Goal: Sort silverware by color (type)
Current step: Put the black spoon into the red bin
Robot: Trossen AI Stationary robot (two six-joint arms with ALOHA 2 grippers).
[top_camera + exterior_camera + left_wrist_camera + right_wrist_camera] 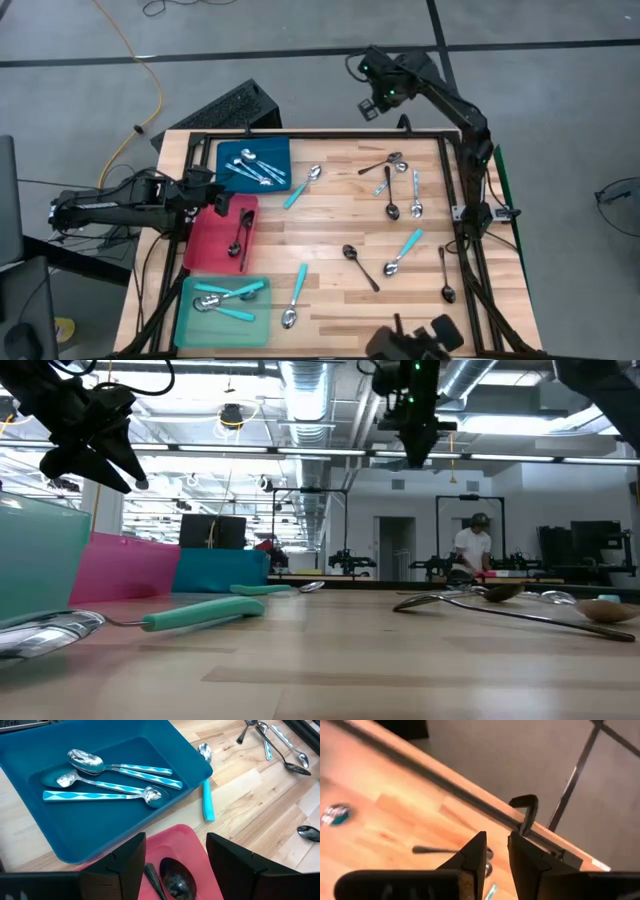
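Note:
My left gripper (217, 200) (176, 855) hangs open above the far end of the red tray (205, 245). A black spoon (176, 877) lies flat in that tray, its bowl below the gap between my fingers. The blue tray (275, 150) holds spoons with silver and turquoise patterned handles (115, 782). The teal tray (190, 325) holds turquoise-handled spoons (232, 295). Turquoise-handled (403, 250), black (360, 266) and silver (415, 192) spoons lie loose on the wooden table. My right gripper (372, 104) (496, 847) is raised over the table's far edge, fingers a narrow gap apart and holding nothing.
The three trays sit in a row along the table's left side. A black metal frame (455, 175) runs round the table, with a clamp (525, 812) on its far rail. A large black box lies beyond the far left corner. A person (470, 550) stands far back in the room.

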